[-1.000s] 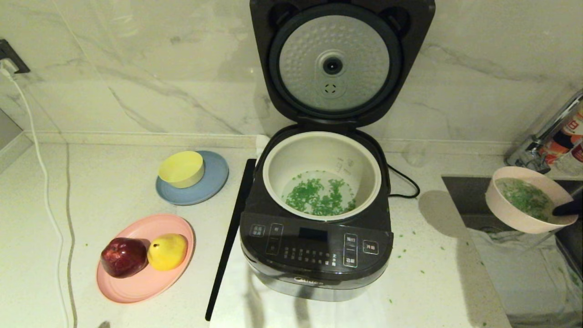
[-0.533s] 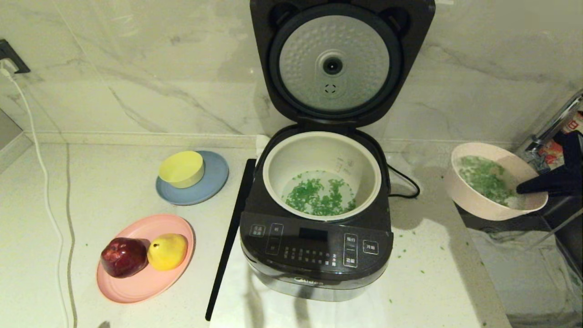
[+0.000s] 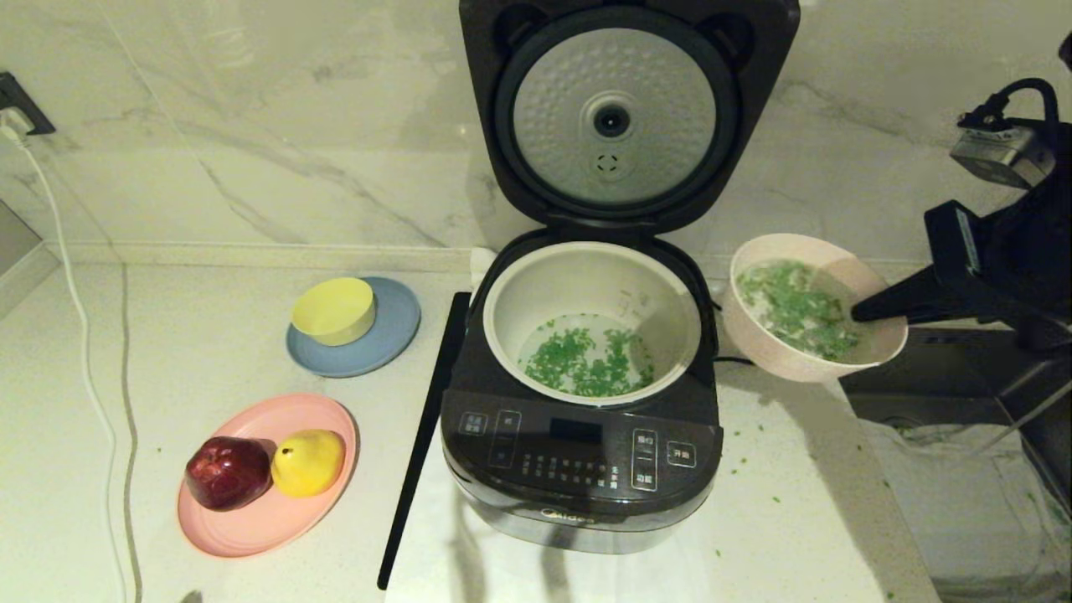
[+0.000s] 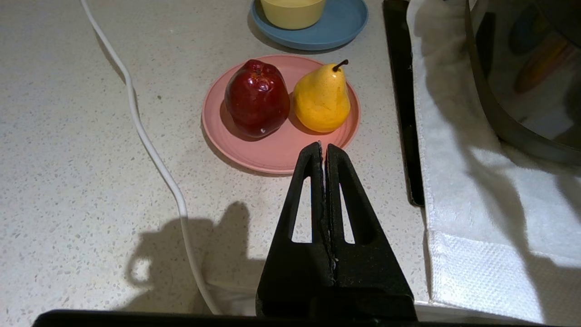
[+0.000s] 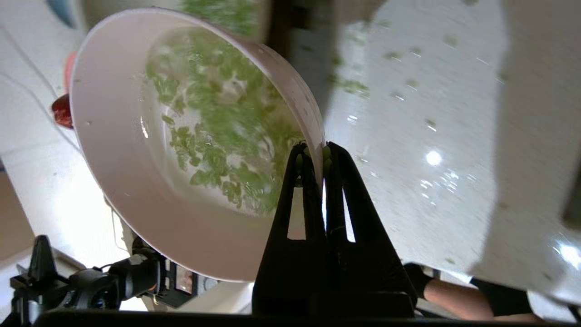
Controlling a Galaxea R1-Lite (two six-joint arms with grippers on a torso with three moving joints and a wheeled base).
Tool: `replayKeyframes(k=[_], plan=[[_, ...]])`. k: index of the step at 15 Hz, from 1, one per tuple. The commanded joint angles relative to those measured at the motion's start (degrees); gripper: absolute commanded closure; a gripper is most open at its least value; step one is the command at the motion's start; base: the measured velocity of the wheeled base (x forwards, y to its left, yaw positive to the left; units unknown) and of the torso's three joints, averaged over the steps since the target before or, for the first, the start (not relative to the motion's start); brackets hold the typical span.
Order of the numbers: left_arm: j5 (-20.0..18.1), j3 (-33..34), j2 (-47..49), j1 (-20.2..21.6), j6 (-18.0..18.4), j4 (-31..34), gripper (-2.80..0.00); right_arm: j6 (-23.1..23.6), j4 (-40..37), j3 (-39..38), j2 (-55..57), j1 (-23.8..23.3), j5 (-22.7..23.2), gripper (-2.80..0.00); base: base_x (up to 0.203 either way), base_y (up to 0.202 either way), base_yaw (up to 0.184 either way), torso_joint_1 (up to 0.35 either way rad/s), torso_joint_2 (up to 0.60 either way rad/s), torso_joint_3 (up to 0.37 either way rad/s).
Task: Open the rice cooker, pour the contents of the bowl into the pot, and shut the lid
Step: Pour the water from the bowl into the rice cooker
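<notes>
The dark rice cooker [image 3: 586, 469] stands mid-counter with its lid [image 3: 615, 117] raised upright, silver dimpled plate facing me. Its off-white pot [image 3: 586, 285] holds green bits in water at the bottom. My right gripper [image 3: 858, 314] is shut on the rim of the pale pink bowl [image 3: 770, 352], held in the air just right of the cooker and tilted slightly. Green contents [image 3: 791, 310] in liquid lie inside the bowl [image 5: 136, 181]. In the right wrist view the gripper [image 5: 317, 152] pinches the rim. My left gripper [image 4: 323, 147] is shut and empty, held well above the counter near the pink plate.
A pink plate [image 3: 251, 528] with a red apple [image 3: 226, 473] and yellow pear [image 3: 308, 462] sits front left. A yellow bowl [image 3: 333, 310] rests on a blue plate [image 3: 394, 335]. A black strip [image 3: 423, 435], white cable [image 3: 84, 352], sink [image 3: 921, 394] at right, scattered green bits on counter.
My right arm has carried the bowl up and leftward from over the sink to just beside the cooker's right edge. Nothing else has moved.
</notes>
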State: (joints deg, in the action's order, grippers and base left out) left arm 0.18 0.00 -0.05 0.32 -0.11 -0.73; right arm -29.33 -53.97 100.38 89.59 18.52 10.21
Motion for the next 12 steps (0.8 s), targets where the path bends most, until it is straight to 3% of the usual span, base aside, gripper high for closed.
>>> replayKeyframes(k=[1,7,12], plan=[[0.0,0.53,0.05,0.04,0.02,0.03,0.0,-0.81,-0.34,3.77,4.51,5.78,-2.9,0.0,0.0,0.0,0.0,0.0,0.0,0.0],[0.08,0.53,0.05,0.04,0.02,-0.06,0.0,-2.72,-0.04,10.0,12.0,16.48,-9.67,0.0,0.0,0.0,0.0,0.0,0.0,0.0],[-0.01,0.53,0.05,0.04,0.02,0.0,0.0,-4.3,3.17,10.1,15.0,18.59,-10.55,0.0,0.0,0.0,0.0,0.0,0.0,0.0]])
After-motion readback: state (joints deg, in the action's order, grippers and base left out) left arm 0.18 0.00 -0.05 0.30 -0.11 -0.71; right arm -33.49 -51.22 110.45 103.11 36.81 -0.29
